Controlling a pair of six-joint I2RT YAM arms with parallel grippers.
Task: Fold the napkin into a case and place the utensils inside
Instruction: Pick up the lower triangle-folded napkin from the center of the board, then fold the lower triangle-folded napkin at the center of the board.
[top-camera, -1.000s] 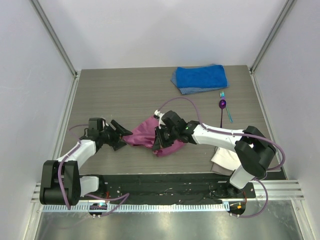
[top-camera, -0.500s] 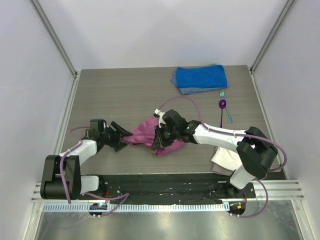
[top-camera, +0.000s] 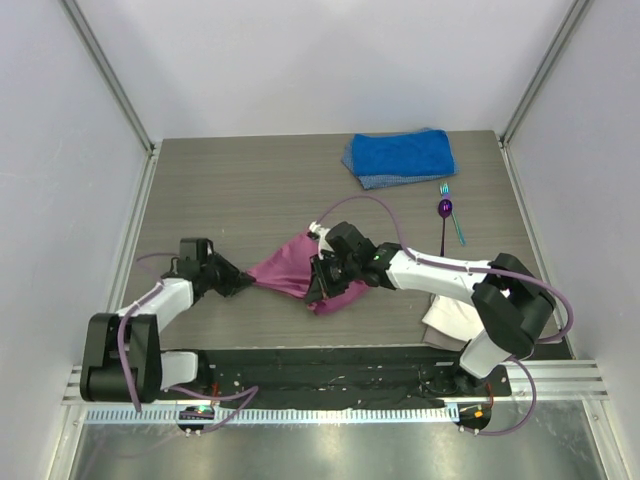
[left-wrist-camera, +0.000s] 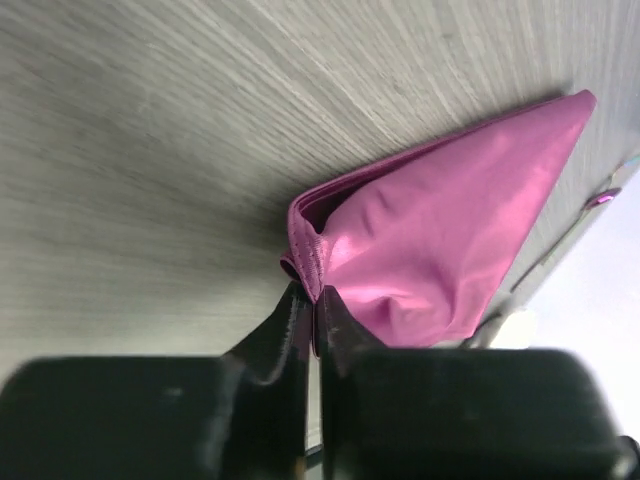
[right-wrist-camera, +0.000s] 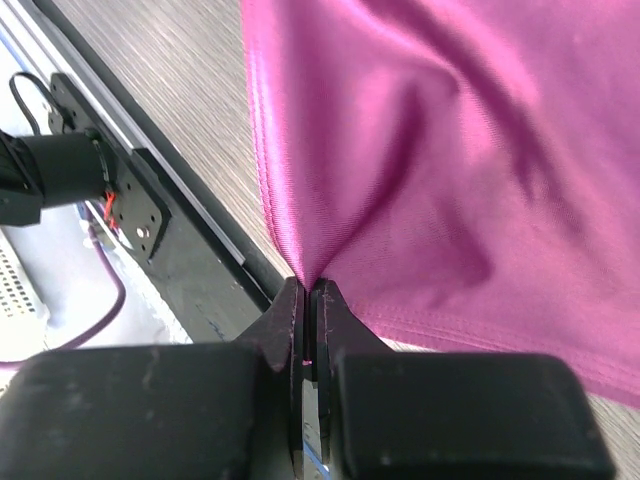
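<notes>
Napkin (top-camera: 290, 272) lies bunched near the middle of the desk (top-camera: 250, 190), stretched between the two arms. Its long axis runs left to right, tilted slightly. It narrows to a point at its left end and is fuller and more crumpled on the right.

The left pincer (top-camera: 238, 283) is closed on that left corner, and its wrist view shows the hemmed tip nipped between the fingers. The right pincer (top-camera: 318, 285) is clamped on a pinch of the napkin's right part.

The spoon (top-camera: 445, 210) and fork (top-camera: 455, 222) lie side by side, well apart to the right. Their handles run toward the near edge, just in front of the blue towel (top-camera: 400, 155).

A second ago the left pincer stood wide open around the corner; now it has shut on it. The right pincer has kept its hold, and the napkin has barely shifted.
</notes>
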